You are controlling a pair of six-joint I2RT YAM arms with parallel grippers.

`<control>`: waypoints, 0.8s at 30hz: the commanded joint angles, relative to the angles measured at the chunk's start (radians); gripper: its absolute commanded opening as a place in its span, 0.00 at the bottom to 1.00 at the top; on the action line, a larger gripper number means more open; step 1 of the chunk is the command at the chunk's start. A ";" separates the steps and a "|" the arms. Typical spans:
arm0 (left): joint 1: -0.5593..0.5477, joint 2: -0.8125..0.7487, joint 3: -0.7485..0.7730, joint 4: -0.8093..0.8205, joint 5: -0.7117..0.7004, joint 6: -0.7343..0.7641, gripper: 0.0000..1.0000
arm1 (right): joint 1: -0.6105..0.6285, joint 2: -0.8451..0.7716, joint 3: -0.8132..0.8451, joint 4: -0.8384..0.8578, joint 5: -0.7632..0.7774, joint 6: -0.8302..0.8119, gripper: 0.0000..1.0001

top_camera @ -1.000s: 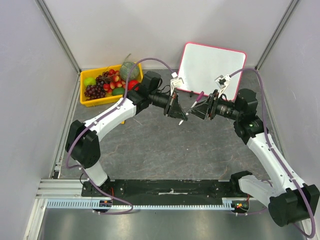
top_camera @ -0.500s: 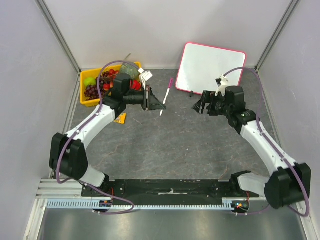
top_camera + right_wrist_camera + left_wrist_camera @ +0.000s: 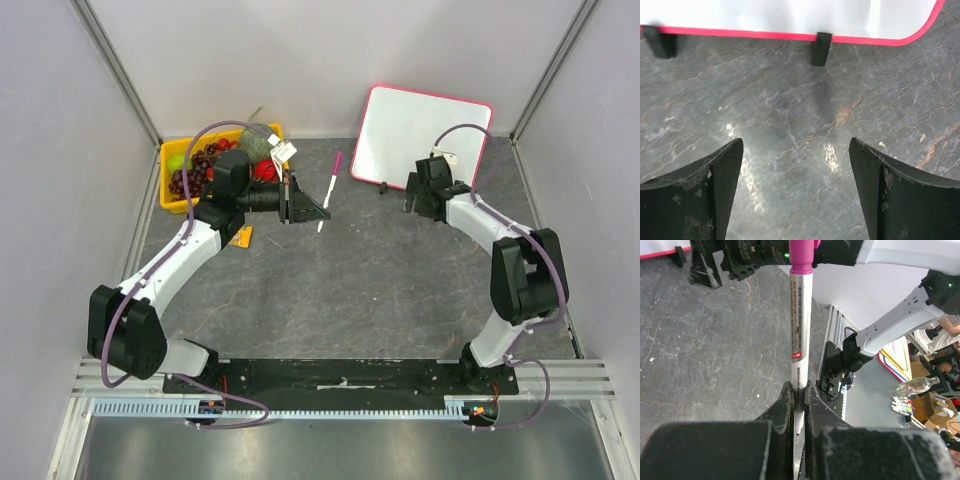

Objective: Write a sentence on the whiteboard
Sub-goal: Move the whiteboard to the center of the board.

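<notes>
The whiteboard [image 3: 420, 130] with its pink-red rim lies at the back right, and its face is blank. No sentence shows on it. My left gripper [image 3: 322, 210] is shut on a white marker [image 3: 330, 190] with a magenta end, held above the grey table left of the board. In the left wrist view the fingers pinch the marker [image 3: 799, 340] near its lower end, at the left gripper [image 3: 799, 395]. My right gripper [image 3: 413, 196] is open and empty, just in front of the board's near edge. The right wrist view shows the rim [image 3: 740, 32] beyond the right gripper [image 3: 796, 165].
A yellow tray [image 3: 168, 200] of grapes, apples and other fruit stands at the back left, behind my left arm. The board's black feet [image 3: 820, 47] rest on the table. Grey walls close in the left, back and right.
The two grippers met at the table's middle one second ago. My left gripper has since drawn back left with the marker. My right gripper has swung back right, to the board's near edge.
</notes>
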 commanded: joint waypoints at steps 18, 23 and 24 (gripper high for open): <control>0.003 -0.090 -0.088 0.146 0.066 -0.094 0.02 | -0.136 0.404 0.246 0.072 -0.019 0.072 0.68; 0.003 -0.090 -0.086 0.149 0.066 -0.099 0.02 | -0.154 0.447 0.286 0.070 -0.025 0.054 0.58; 0.003 -0.090 -0.086 0.150 0.066 -0.100 0.02 | -0.160 0.456 0.289 0.072 -0.033 0.051 0.53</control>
